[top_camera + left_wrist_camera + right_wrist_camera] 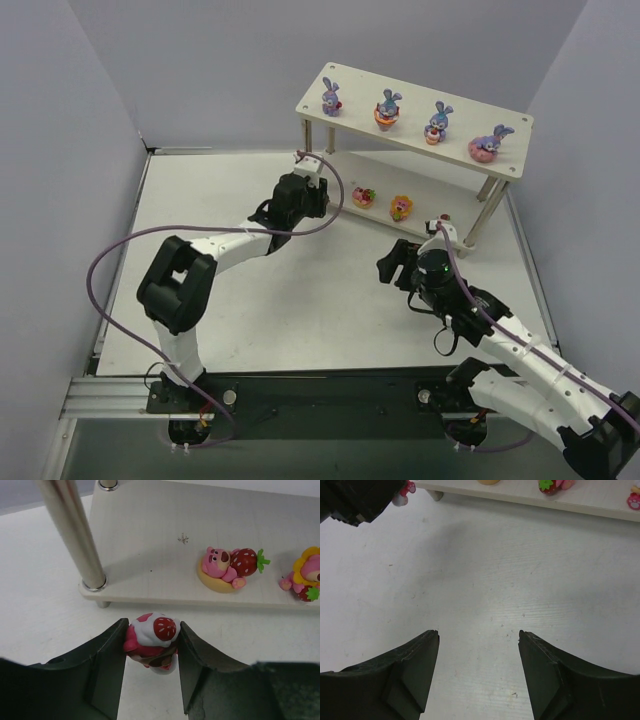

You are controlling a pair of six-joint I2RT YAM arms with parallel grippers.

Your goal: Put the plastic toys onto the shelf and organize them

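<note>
- White table (300, 320) and grey walls surround the shelf (360, 110), which stands at the far right.
- Four bunnies (331, 96) line the shelf's top board. On its lower board we see a bear (222, 567), a flower toy (305, 575) and a small toy (444, 220) at the right end.
- Our left gripper (152, 630) is clamped on a pink toy (150, 642) with a strawberry on top. It is just in front of the shelf's lower board, near the front left leg (75, 535).
- Our right gripper (479, 635) is parted and empty, over bare table in front of the shelf.
- Risk: the toy is well above the board's front edge. Lowering it too soon could catch it on that edge and twist it out of the jaws.
- Risk: the fingers pinch rounded, glossy sides, so we judge a slip likely if the toy bumps anything.
- Risk: the leg is close on the left, and drifting that way could nudge the shelf and topple the bunnies.
- Risk: the top board leaves little headroom, so lifting too high could strike it.
- Risk: setting down too far right could knock the bear.
</note>
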